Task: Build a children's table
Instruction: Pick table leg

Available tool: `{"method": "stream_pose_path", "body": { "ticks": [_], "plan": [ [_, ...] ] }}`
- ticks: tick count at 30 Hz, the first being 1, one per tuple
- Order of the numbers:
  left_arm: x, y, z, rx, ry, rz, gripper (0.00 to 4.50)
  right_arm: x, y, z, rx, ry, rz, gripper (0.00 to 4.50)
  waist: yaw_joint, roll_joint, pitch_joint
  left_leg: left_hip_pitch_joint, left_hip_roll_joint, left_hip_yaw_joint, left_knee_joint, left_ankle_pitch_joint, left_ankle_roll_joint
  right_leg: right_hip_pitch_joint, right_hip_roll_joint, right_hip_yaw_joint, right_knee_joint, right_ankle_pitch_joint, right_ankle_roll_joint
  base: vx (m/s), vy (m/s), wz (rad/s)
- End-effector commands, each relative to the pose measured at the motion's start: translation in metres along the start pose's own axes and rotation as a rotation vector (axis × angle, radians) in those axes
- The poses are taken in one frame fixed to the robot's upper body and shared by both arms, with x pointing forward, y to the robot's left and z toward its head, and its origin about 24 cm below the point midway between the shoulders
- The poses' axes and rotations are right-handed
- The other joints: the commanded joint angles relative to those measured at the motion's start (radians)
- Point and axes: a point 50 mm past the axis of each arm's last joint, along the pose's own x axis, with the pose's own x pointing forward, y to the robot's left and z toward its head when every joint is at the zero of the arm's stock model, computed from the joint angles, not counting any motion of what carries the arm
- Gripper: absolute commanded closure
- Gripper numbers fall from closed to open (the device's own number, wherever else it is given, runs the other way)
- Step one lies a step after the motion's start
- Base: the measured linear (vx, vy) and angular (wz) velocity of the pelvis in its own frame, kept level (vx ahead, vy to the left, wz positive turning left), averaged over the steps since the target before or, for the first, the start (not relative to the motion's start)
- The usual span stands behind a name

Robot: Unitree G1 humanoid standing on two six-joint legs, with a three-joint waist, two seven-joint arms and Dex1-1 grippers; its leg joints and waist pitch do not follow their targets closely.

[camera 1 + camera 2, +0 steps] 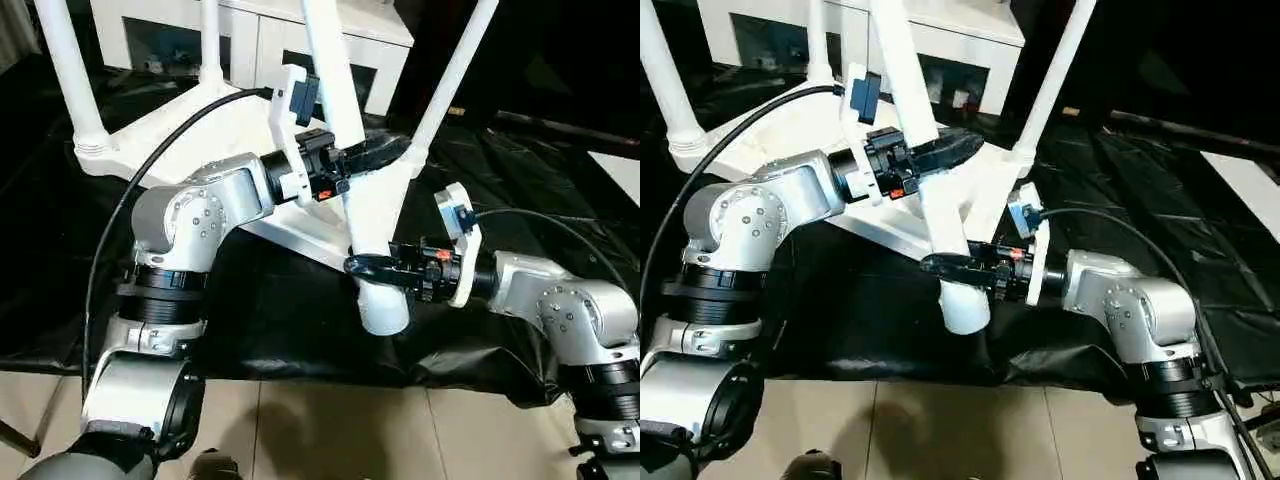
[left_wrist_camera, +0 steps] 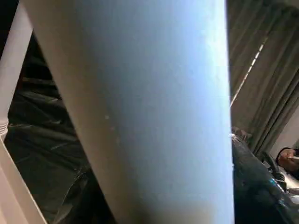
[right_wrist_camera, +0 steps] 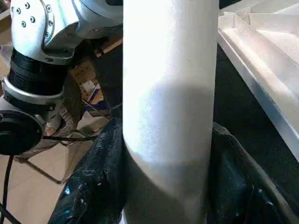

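Gripping one white tube leg at centre, left gripper clamps it high, right gripper low; smooth, light, stiff plastic may slip. Tabletop lies at ten o'clock.

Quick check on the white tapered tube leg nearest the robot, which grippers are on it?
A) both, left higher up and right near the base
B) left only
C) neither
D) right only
A: the left gripper straddles the white tapered tube leg partway up, and the right gripper wraps it low, just above the round corner socket of the upturned white plastic tabletop.
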Motion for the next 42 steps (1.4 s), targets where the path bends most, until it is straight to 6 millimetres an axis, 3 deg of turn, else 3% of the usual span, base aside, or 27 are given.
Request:
{"method": "stream_pose_path", "body": {
  "ticks": [1,4,6,7,12,18,25,33,36,39,40,42],
  "plan": [
    [-0.004,0.01,-0.002,0.034,0.009,0.1,2.47,-0.006,0.003,0.018,-0.073,-0.052,0.003,2.64,-0.001,0.006,-0.081,0.027,0.01,-0.001,-0.079,-0.265,-0.09,0.041,-0.062,0.03,-0.085,-0.376,-0.087,0.0,0.0,0.0],
    [-0.003,0.005,0.002,0.029,-0.021,0.028,2.48,-0.005,0.003,0.019,-0.091,-0.067,0.001,2.64,-0.002,0.005,-0.081,0.026,0.01,-0.002,-0.078,-0.267,-0.091,0.04,-0.063,0.029,-0.086,-0.391,-0.081,0.0,0.0,0.0],
    [-0.004,0.001,0.004,0.023,-0.038,-0.04,2.51,-0.005,0.005,0.019,-0.083,-0.079,0.022,2.08,-0.003,0.004,-0.08,0.026,0.009,-0.001,-0.078,-0.267,-0.088,0.04,-0.064,0.029,-0.089,-0.4,-0.078,0.0,0.0,0.0],
    [-0.005,-0.004,0.004,0.024,-0.048,-0.108,2.52,-0.005,0.007,0.018,-0.068,-0.086,0.045,1.94,-0.004,-0.002,-0.081,0.025,0.008,-0.001,-0.078,-0.26,-0.083,0.04,-0.063,0.029,-0.09,-0.403,-0.078,0.0,0.0,0.0],
    [-0.012,-0.022,0.006,0.03,-0.038,-0.382,2.64,-0.01,0.015,0.014,-0.044,-0.043,0.116,1.59,-0.003,0.009,-0.081,0.028,0.011,0.0,-0.081,-0.249,-0.087,0.04,-0.059,0.031,-0.077,-0.33,-0.108,0.0,0.0,0.0],
    [-0.01,-0.03,0.009,0.035,-0.008,-0.5,2.78,-0.014,0.018,0.008,-0.04,0.028,0.167,1.53,-0.001,0.007,-0.08,0.028,0.011,0.001,-0.082,-0.271,-0.091,0.041,-0.062,0.032,-0.079,-0.352,-0.116,0.0,0.0,0.0],
    [-0.005,-0.031,0.009,0.048,-0.006,-0.509,2.81,-0.011,0.021,-0.004,-0.02,0.133,0.213,2.26,-0.002,-0.002,-0.077,0.028,0.013,-0.001,-0.08,-0.291,-0.091,0.039,-0.066,0.031,-0.088,-0.423,-0.096,0.0,0.0,0.0],
    [-0.002,-0.025,0.006,0.05,-0.012,-0.42,2.81,-0.006,0.016,-0.006,-0.033,0.111,0.184,2.54,-0.002,-0.008,-0.079,0.028,0.014,-0.004,-0.079,-0.294,-0.095,0.035,-0.067,0.029,-0.088,-0.439,-0.085,0.0,0.0,0.0],
    [0.0,-0.021,0.006,0.045,-0.007,-0.365,2.11,-0.005,0.013,-0.004,-0.047,0.085,0.16,2.54,-0.004,-0.01,-0.08,0.029,0.014,-0.004,-0.08,-0.303,-0.101,0.034,-0.065,0.028,-0.087,-0.425,-0.086,0.0,0.0,0.0],
    [0.003,-0.013,0.004,0.126,-0.006,-0.215,2.0,-0.002,0.006,0.001,-0.097,0.011,0.068,2.59,-0.006,-0.003,-0.082,0.031,0.014,-0.008,-0.08,-0.326,-0.109,0.032,-0.066,0.027,-0.088,-0.427,-0.081,0.0,0.0,0.0],
    [0.004,-0.011,0.003,0.161,-0.006,-0.164,1.75,-0.001,0.004,0.003,-0.105,-0.012,0.035,2.62,-0.006,-0.004,-0.082,0.032,0.015,-0.009,-0.082,-0.339,-0.116,0.03,-0.066,0.026,-0.091,-0.428,-0.076,0.0,0.0,0.0],
    [0.005,-0.01,0.003,0.175,-0.005,-0.138,1.68,-0.001,0.002,0.004,-0.105,-0.023,0.018,2.62,-0.005,-0.004,-0.084,0.031,0.013,-0.008,-0.08,-0.334,-0.113,0.034,-0.066,0.026,-0.089,-0.425,-0.075,0.0,0.0,0.0]
  ]
}}
